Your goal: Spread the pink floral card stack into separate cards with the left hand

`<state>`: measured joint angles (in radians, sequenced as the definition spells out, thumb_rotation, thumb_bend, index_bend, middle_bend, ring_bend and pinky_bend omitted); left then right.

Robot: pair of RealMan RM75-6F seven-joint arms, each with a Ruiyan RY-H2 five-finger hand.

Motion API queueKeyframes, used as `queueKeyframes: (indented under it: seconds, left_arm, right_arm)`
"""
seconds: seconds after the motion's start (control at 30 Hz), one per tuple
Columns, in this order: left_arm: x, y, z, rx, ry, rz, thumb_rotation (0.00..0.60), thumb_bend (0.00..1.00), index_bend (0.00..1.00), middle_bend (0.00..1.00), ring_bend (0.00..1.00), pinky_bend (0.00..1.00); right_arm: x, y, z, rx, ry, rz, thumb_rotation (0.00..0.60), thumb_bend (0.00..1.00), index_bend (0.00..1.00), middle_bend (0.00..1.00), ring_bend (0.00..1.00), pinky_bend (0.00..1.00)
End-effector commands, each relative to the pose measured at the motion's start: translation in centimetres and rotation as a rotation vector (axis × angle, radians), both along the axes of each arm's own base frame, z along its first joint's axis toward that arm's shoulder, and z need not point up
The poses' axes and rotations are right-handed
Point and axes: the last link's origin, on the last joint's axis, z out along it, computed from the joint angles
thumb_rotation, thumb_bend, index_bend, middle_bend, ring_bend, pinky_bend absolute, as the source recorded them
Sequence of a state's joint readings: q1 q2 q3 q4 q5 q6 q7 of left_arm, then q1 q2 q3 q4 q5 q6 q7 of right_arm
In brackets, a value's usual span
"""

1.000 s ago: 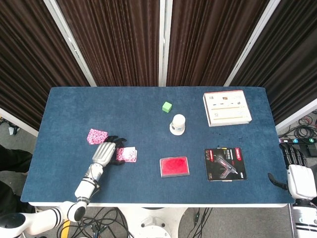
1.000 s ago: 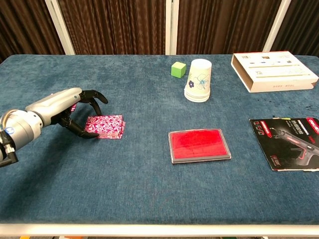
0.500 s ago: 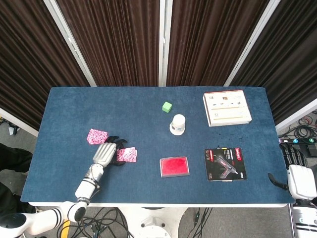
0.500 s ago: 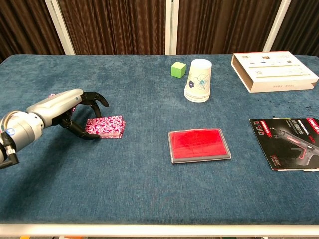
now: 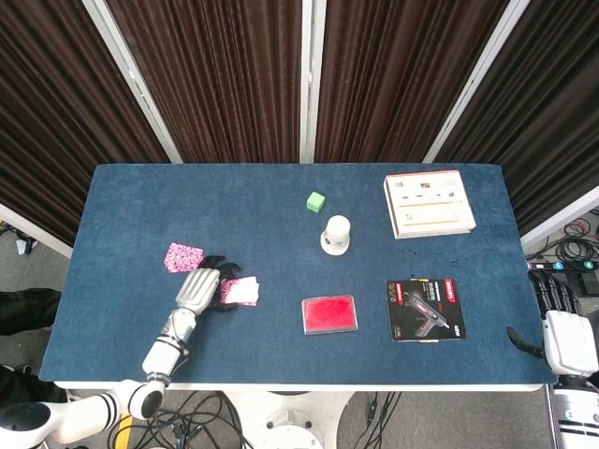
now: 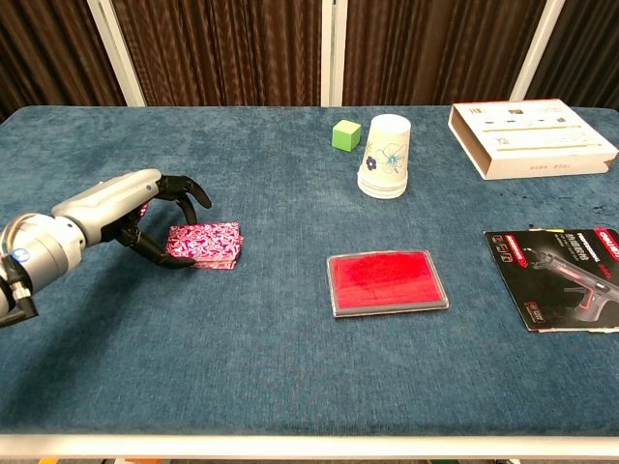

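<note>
The pink floral card stack (image 5: 241, 292) (image 6: 205, 245) lies on the blue table left of centre, its layers slightly offset. My left hand (image 5: 198, 290) (image 6: 145, 217) sits at the stack's left edge. The dark fingers (image 6: 184, 190) arch over that edge and the thumb touches its near left corner. Nothing is lifted off the cloth. One separate pink floral card (image 5: 183, 256) lies further left and back; in the chest view the hand mostly hides it. My right hand (image 5: 564, 339) hangs beyond the table's right front corner, holding nothing.
A green cube (image 5: 316, 200) (image 6: 346, 134) and an upturned paper cup (image 5: 336, 234) (image 6: 385, 157) stand at the back centre. A red flat case (image 5: 329, 314) (image 6: 387, 281) lies mid-table, a glue gun package (image 5: 426, 310) (image 6: 561, 275) to its right, a white box (image 5: 429, 204) (image 6: 530, 137) at the back right.
The stack's layers have shifted slightly under my left fingers, and its right part now looks paler from above. The left hand has barely moved; the right hand has not moved.
</note>
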<state>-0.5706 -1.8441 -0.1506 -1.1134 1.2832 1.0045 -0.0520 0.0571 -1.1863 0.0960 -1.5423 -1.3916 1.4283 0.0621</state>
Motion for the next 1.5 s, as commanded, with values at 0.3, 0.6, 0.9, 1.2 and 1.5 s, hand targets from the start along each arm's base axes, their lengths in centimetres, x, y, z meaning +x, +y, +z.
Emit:
queueKeyframes:
  seconds: [0.3, 0.6, 0.9, 1.2, 1.5]
  left_arm:
    - [0.1, 0.0, 0.2, 0.011, -0.031, -0.014, 0.600, 0.21, 0.30, 0.45, 0.14, 0.11]
    - [-0.4, -0.1, 0.1, 0.008, -0.043, 0.003, 0.600, 0.22, 0.34, 0.47, 0.15, 0.11]
    - [-0.9, 0.0, -0.2, 0.009, -0.083, 0.036, 0.600, 0.22, 0.38, 0.47, 0.16, 0.11]
    - [-1.2, 0.0, -0.2, 0.011, -0.131, 0.058, 0.600, 0.24, 0.50, 0.49, 0.18, 0.11]
    - [-1.4, -0.2, -0.3, 0.008, -0.142, 0.064, 0.600, 0.24, 0.52, 0.50, 0.18, 0.11]
  right_arm:
    - [0.0, 0.0, 0.0, -0.001, -0.001, -0.003, 0.600, 0.15, 0.00, 0.00, 0.00, 0.00]
    - [-0.1, 0.0, -0.1, 0.002, 0.001, -0.003, 0.600, 0.15, 0.00, 0.00, 0.00, 0.00]
    - [-0.1, 0.1, 0.0, 0.001, 0.003, -0.006, 0.600, 0.15, 0.00, 0.00, 0.00, 0.00]
    - [-0.2, 0.1, -0.1, 0.003, 0.003, -0.008, 0.600, 0.15, 0.00, 0.00, 0.00, 0.00]
    - [-0.1, 0.0, 0.0, 0.003, 0.004, -0.009, 0.600, 0.15, 0.00, 0.00, 0.00, 0.00]
